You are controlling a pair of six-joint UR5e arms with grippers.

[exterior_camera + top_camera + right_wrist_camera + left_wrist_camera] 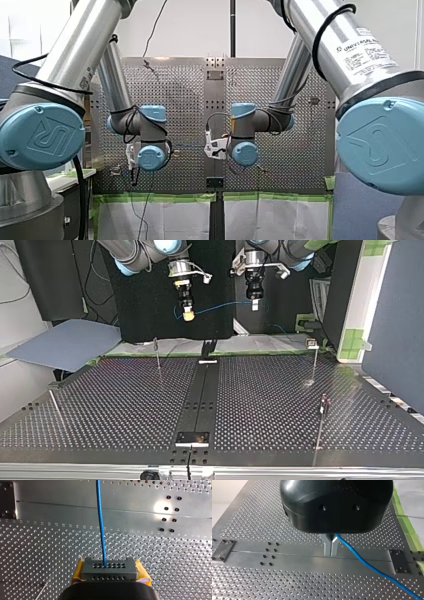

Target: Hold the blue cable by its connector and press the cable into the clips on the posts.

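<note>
Blue cable point(220, 305) held aloft, stretched above the bench point(125, 405).
Right hand point(110, 573) clamps the connector point(109, 567), left hand point(331, 552) pinches the cable; lowered off-line, it could miss the clips point(312, 343) or bend thin posts point(315, 362).

Blue cable point(100, 525); dark grey connector point(108, 572), two hole rows. Yellow pads point(77, 573) on right end effector point(110, 576). Silver worktop point(262, 585) shows perforated grid.

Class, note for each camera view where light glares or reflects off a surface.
Right wrist view: a bright glare spot on the perforated metal table, beside black screw heads. Top view: a pale reflection on the table at the foot of the thin metal post. Left wrist view: soft sheen on the black housing of my left gripper. Front view: pale streaks along my left arm's silver tube.
</note>
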